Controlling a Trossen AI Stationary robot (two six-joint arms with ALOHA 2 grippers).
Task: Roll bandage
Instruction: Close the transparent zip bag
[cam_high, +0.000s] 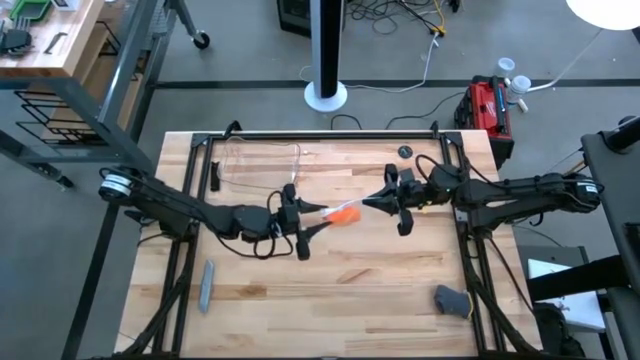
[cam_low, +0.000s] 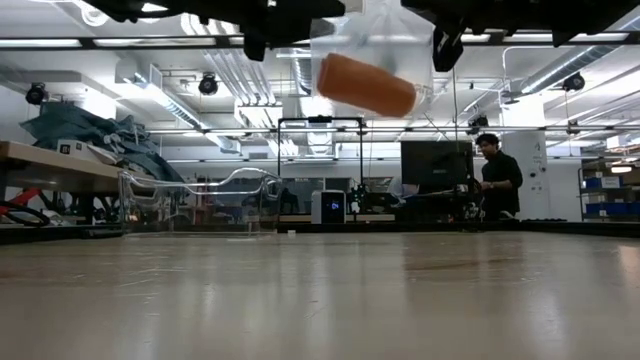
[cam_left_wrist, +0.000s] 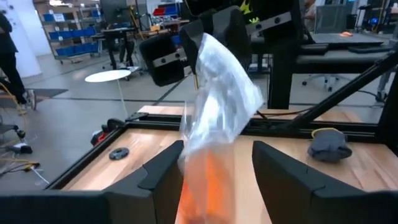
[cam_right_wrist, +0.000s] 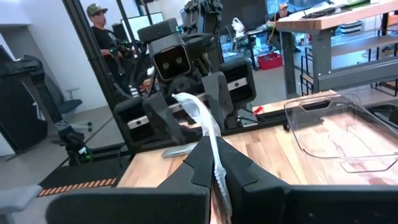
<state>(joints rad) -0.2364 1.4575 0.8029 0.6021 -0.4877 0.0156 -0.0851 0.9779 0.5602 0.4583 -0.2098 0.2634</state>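
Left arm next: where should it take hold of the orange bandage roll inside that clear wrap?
Probably the orange bandage roll itself, across its short width, coming from the left gripper side. It hangs off the table in crinkled clear plastic wrap pinched by the right gripper, its roll end toward the left fingers.

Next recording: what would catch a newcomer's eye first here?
The bright orange bandage, inside a clear plastic wrap, hangs in the air above the middle of the table, between the two grippers. The right gripper pinches the wrap shut; the left gripper is open around the bandage end. A clear tray lies at the back.
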